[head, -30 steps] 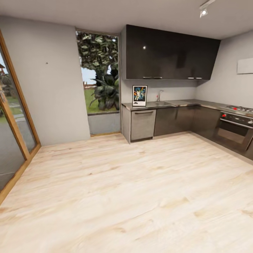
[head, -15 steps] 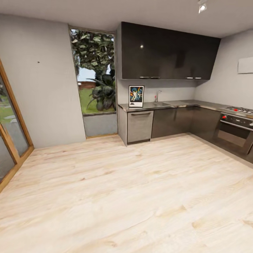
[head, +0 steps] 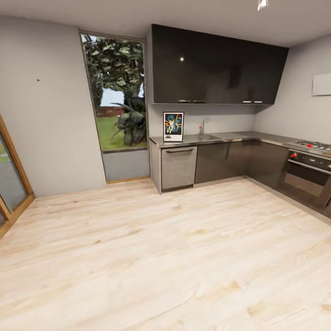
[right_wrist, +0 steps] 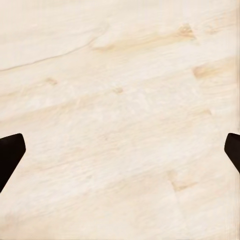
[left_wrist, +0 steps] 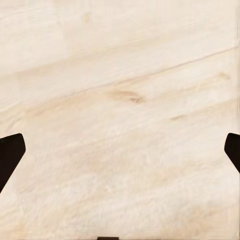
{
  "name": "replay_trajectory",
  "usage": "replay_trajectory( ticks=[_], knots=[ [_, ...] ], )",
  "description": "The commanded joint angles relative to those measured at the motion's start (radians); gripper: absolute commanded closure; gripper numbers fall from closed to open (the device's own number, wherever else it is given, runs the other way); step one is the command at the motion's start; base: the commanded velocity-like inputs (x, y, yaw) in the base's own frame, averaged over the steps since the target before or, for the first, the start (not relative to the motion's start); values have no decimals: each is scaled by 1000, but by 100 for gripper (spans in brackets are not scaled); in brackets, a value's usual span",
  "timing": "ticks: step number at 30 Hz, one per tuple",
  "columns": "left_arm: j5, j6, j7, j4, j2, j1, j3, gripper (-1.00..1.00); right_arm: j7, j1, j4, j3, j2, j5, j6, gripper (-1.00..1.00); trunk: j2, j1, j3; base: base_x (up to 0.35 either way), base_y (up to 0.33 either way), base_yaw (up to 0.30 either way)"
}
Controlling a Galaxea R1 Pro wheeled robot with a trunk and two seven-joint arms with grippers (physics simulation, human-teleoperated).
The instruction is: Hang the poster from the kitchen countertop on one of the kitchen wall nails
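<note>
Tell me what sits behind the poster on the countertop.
The poster stands upright at the left end of the kitchen countertop, with the plain grey wall directly behind it, below the dark upper cabinets. Whether it leans on the wall, and the patch it covers, cannot be seen.

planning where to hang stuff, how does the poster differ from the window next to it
The poster is small and stands on the kitchen countertop; the window is tall and set in the wall, reaching from near the ceiling down to a low grey panel. The poster shows dark blue artwork inside a white border; the window shows trees and grass outside. Both are upright rectangles.
</note>
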Motion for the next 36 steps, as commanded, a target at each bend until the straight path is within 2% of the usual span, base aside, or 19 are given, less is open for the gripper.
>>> replay_trajectory(
  ticks=[1, 36],
  knots=[
    [0, 0, 0, -2, -1, 0, 2, -100, -1, -1, 1, 0, 0, 1, -3, -100, 0, 0, -1, 274, -227, 0],
    [0, 0, 0, -2, -1, 0, 3, -100, -1, -1, 1, 1, 0, 1, -3, -100, 0, 0, -1, 274, -227, 0]
  ],
)
